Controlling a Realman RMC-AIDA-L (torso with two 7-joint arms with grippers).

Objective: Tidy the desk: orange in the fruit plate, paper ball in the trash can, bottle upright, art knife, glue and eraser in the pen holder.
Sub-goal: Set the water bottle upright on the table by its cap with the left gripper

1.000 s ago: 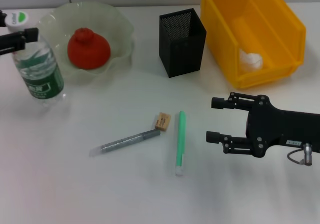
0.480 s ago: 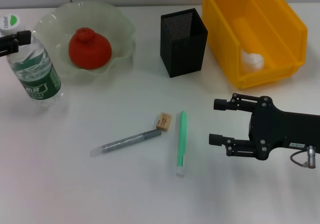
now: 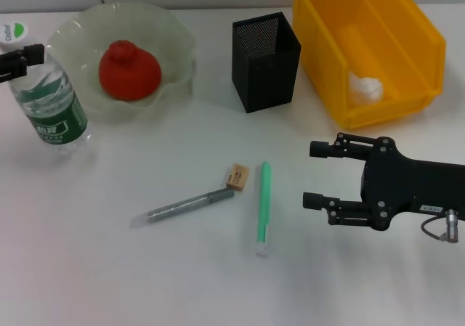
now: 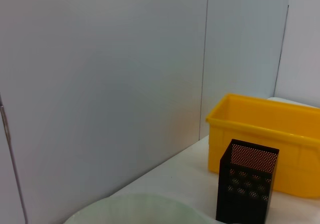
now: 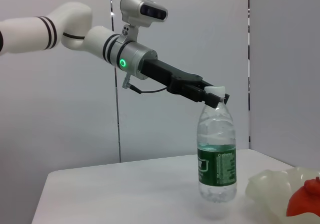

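We see the left gripper (image 5: 212, 97) pinching the neck just under the white cap of the small clear plastic bottle with green label (image 3: 45, 94), which stands upright beside the pale green glass fruit plate (image 3: 168, 39). Right gripper (image 3: 314, 175) hovers with fingers spread wide, near the slim light green glue stick (image 3: 263, 204), not touching.

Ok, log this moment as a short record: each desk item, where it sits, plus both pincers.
orange: in the fruit plate
paper ball: inside the trash can
bottle: upright on the desk, left pincer at its neck
pen holder: standing, nothing visible inside
art knife: flat on the desk
eraser: on the desk by the knife's dark end
glue: flat on the desk, beside the eraser
right pincer: open, just right of the glue
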